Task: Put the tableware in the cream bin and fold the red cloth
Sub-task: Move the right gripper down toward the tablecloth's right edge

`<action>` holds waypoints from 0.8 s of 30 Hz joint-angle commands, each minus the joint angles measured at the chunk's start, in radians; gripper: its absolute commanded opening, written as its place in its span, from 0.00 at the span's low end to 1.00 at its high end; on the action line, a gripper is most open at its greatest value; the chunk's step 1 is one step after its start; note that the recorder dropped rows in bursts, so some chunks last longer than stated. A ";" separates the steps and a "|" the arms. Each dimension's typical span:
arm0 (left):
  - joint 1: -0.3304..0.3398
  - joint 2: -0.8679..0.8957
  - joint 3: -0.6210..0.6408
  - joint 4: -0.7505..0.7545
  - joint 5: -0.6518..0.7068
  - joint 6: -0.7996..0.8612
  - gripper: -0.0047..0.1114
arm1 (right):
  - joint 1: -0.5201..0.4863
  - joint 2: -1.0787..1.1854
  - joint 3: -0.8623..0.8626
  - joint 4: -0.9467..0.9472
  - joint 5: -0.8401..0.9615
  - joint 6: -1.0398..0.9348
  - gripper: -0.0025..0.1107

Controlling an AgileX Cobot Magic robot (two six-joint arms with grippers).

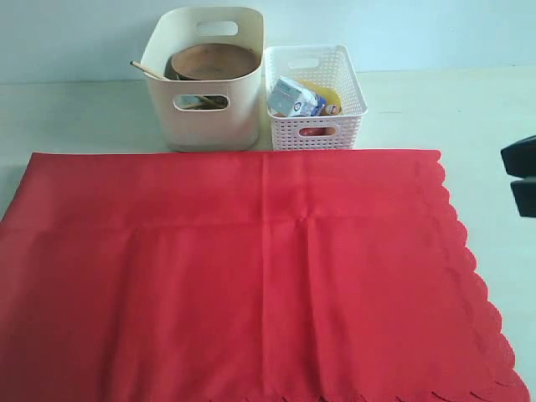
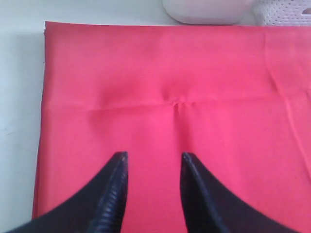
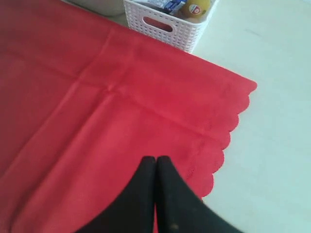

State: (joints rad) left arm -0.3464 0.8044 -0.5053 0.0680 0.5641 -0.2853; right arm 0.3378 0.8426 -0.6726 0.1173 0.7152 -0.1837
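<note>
The red cloth lies spread flat on the table, its scalloped edge to the right. Behind it stands the cream bin, holding a round wooden plate and a wooden handle that sticks out over its left rim. The rest of the tableware is hidden inside. My left gripper hangs open over the cloth near its left edge, nothing between its fingers. My right gripper is shut and empty above the cloth, close to the scalloped edge. A dark part of the right arm shows at the right border.
A white lattice basket stands right of the bin, touching the cloth's back edge, with a milk carton and a lemon in it. Bare pale table lies to the right of the cloth.
</note>
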 commanded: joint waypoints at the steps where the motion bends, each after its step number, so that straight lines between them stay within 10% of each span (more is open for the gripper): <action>1: -0.002 0.058 -0.011 0.004 -0.074 -0.006 0.36 | -0.002 0.011 0.067 -0.004 -0.076 -0.005 0.02; 24: -0.002 0.069 -0.011 0.009 -0.078 -0.006 0.35 | -0.002 0.402 0.165 0.046 -0.209 0.108 0.02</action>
State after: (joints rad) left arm -0.3464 0.8722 -0.5089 0.0722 0.4770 -0.2853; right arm 0.3378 1.1835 -0.5132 0.1466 0.5378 -0.0809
